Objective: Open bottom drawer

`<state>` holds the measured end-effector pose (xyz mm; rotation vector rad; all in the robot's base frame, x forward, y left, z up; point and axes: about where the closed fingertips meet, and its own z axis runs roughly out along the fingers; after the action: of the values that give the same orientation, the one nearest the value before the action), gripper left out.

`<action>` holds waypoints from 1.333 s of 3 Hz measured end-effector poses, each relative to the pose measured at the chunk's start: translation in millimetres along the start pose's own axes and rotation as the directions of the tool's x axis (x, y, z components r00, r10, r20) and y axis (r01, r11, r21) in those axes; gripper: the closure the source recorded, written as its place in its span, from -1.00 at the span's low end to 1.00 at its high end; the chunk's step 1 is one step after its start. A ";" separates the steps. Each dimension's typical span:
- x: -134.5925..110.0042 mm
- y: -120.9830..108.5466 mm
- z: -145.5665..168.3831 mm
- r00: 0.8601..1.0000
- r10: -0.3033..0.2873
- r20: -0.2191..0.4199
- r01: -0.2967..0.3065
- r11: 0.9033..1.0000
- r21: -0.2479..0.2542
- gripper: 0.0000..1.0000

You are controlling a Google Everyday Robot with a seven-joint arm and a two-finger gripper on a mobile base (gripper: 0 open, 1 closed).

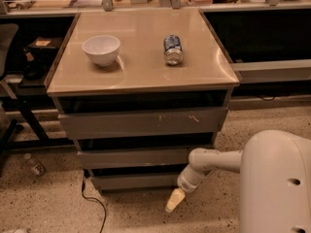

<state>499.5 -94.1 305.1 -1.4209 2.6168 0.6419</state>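
The bottom drawer [133,180] is the lowest, slimmest grey front of the cabinet's three, just above the floor. It looks closed, flush under the middle drawer [131,157]. My gripper [174,201] hangs at the end of the white arm [214,161], low over the floor, just in front of and below the bottom drawer's right end. It points down and to the left and does not touch the drawer front.
The top drawer [143,122] has pale scratches. On the beige cabinet top [141,74] stand a white bowl [101,49] and a can lying on its side [172,49]. A black cable [92,200] trails on the speckled floor at the left. My white body [277,183] fills the lower right.
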 end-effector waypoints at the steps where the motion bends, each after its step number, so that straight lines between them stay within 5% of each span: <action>1: 0.0 0.0 0.0 1.000 0.000 0.000 0.000 1.000 0.000 -1.00; 2: -1.8 -13.5 12.6 1.000 0.006 0.019 -0.006 1.000 0.003 -1.00; 4: 1.5 -77.5 36.9 0.995 0.058 0.076 -0.062 0.997 0.053 -1.00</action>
<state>558.0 -117.3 246.6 -1.2828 2.6071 0.6108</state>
